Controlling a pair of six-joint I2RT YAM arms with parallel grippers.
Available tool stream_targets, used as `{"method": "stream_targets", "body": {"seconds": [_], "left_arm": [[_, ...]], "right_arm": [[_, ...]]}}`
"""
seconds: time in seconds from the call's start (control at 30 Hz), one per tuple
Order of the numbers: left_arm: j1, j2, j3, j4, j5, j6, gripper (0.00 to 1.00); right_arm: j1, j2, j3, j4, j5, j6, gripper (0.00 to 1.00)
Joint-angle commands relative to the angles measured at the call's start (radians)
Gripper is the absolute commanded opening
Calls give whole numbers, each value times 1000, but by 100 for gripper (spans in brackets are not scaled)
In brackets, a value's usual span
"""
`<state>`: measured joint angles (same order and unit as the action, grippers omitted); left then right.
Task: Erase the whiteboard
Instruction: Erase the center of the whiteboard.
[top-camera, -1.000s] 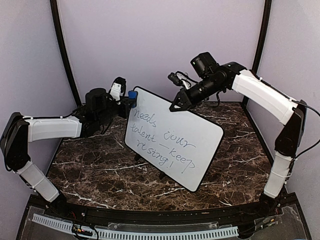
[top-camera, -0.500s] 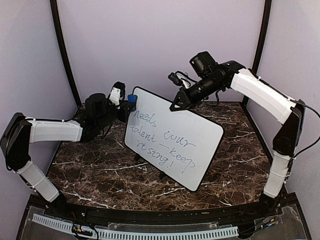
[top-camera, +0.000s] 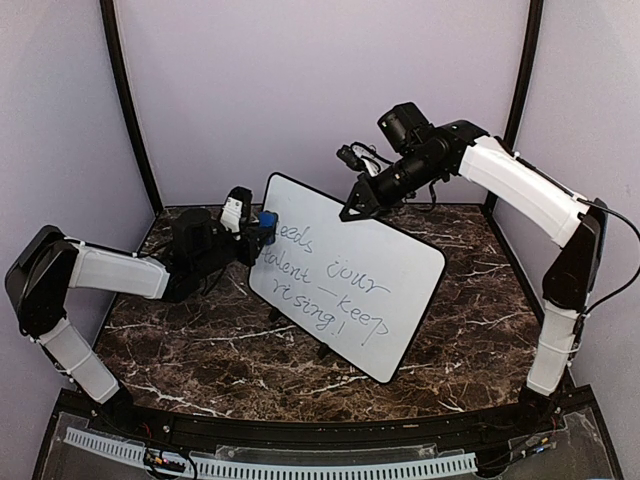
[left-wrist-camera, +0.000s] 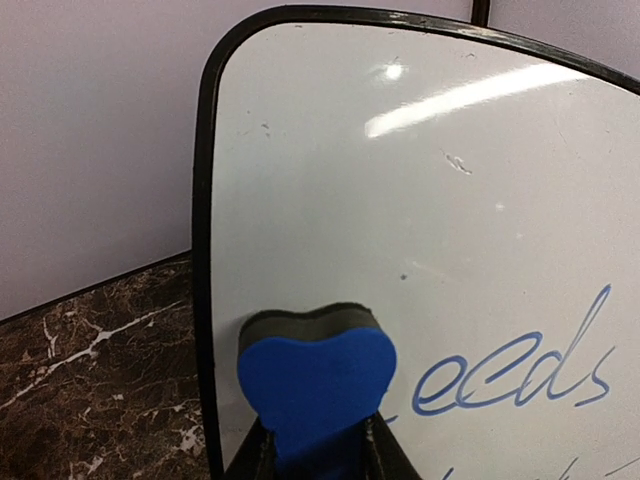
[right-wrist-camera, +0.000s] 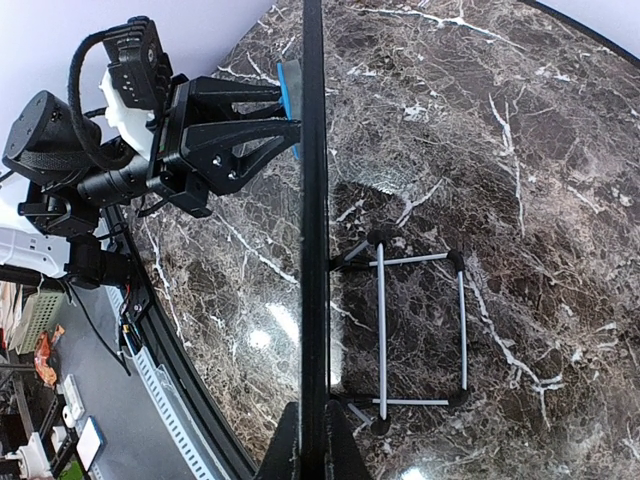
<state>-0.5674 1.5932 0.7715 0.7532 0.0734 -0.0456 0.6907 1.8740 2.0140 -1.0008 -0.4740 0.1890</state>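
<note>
The whiteboard (top-camera: 350, 275) leans tilted on a wire stand, with blue handwriting (top-camera: 335, 290) across it. My left gripper (top-camera: 256, 229) is shut on a blue eraser (top-camera: 267, 221) and presses it against the board's upper left corner. In the left wrist view the eraser (left-wrist-camera: 316, 385) sits between the fingers of the left gripper (left-wrist-camera: 316, 445), just left of the letters "eeds" (left-wrist-camera: 515, 375). My right gripper (top-camera: 351, 211) is shut on the board's top edge. Its wrist view shows the whiteboard (right-wrist-camera: 313, 200) edge-on, running up from the right gripper (right-wrist-camera: 312, 430).
The wire stand (right-wrist-camera: 420, 330) rests on the dark marble table (top-camera: 200, 340) behind the board; its feet (top-camera: 325, 350) show below it. Lilac walls enclose the back and sides. A cable track (top-camera: 270, 467) runs along the near edge.
My left gripper has slid the eraser down the board's left edge, wiping away the first letter of "needs". The right gripper has stayed on the top edge.
</note>
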Motion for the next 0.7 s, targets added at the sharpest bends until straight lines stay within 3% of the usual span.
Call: {"method": "stream_targets", "body": {"seconds": [0.0,0.4,0.67], "left_arm": [[-3,4,-15,-7,33,-41,0],[-3,-18,-103,16,75,-124,0],[-3,-1,13,-33,87,-133,0]], "right_arm": [[5,-8,23,35,-23,10,0],[5,-23,7,32,-3,-4,0],[7,-37,-30,50,-5,-10,0]]}}
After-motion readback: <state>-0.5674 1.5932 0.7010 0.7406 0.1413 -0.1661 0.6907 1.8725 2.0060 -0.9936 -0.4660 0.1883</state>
